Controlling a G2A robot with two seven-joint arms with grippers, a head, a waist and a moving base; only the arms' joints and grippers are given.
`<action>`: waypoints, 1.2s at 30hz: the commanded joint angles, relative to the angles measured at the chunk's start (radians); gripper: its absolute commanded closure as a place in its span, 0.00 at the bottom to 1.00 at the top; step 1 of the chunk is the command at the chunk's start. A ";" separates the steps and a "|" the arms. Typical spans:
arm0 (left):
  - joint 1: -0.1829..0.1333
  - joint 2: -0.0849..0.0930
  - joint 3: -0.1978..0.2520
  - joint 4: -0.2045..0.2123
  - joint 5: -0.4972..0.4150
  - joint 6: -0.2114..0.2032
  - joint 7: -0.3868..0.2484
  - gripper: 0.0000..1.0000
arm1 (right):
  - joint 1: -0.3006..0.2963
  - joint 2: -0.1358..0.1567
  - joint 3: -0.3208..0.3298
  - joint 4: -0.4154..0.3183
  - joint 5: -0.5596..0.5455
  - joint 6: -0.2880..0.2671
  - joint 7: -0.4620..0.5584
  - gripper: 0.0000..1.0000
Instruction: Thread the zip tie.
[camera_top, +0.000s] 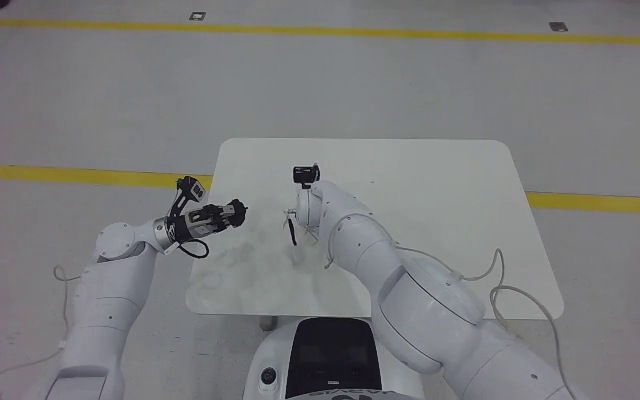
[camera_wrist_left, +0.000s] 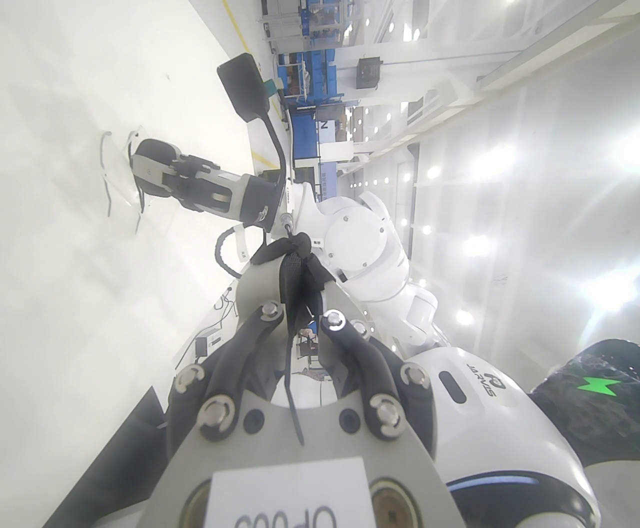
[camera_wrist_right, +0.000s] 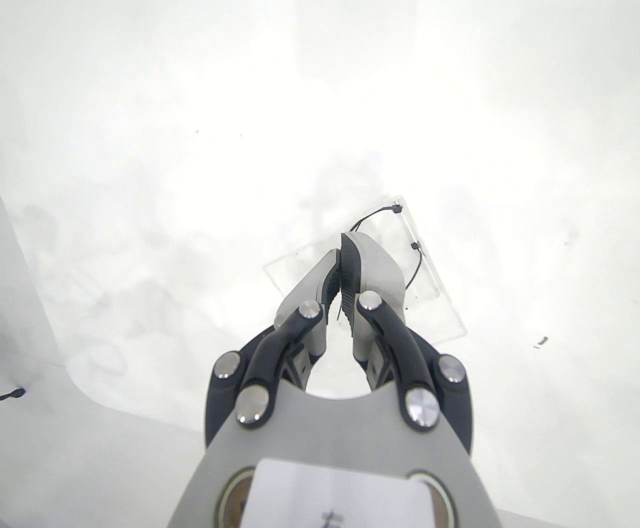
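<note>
My left gripper (camera_top: 240, 210) (camera_wrist_left: 300, 250) hangs above the table's left part, shut on a black zip tie (camera_wrist_left: 291, 385) whose tail runs back between its fingers. My right gripper (camera_top: 291, 222) (camera_wrist_right: 341, 255) points down at a clear plastic plate (camera_wrist_right: 435, 310) lying on the white table (camera_top: 420, 200). It is shut, with a thin black zip tie strand (camera_wrist_right: 341, 310) hanging between its fingers. Two more black zip ties (camera_wrist_right: 417, 265) lie on the plate, their heads at its edge. The left wrist view shows the right gripper (camera_wrist_left: 137, 170) over that plate (camera_wrist_left: 120, 185).
The table's rounded near corner (camera_wrist_right: 75, 380) lies well away from the right gripper. Loose white cables (camera_top: 490, 275) trail over the table's right front. The two grippers stand a short gap apart.
</note>
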 joint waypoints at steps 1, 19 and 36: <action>0.000 0.000 0.000 0.000 0.000 0.000 0.000 1.00 | -0.001 0.000 0.000 0.001 0.012 0.000 -0.021 1.00; 0.000 0.000 0.000 0.000 0.000 0.000 0.000 1.00 | -0.009 0.000 -0.005 0.005 0.075 0.000 -0.101 1.00; 0.000 0.000 0.000 0.000 0.000 0.000 0.000 1.00 | -0.050 0.031 -0.012 -0.071 0.093 0.000 -0.252 1.00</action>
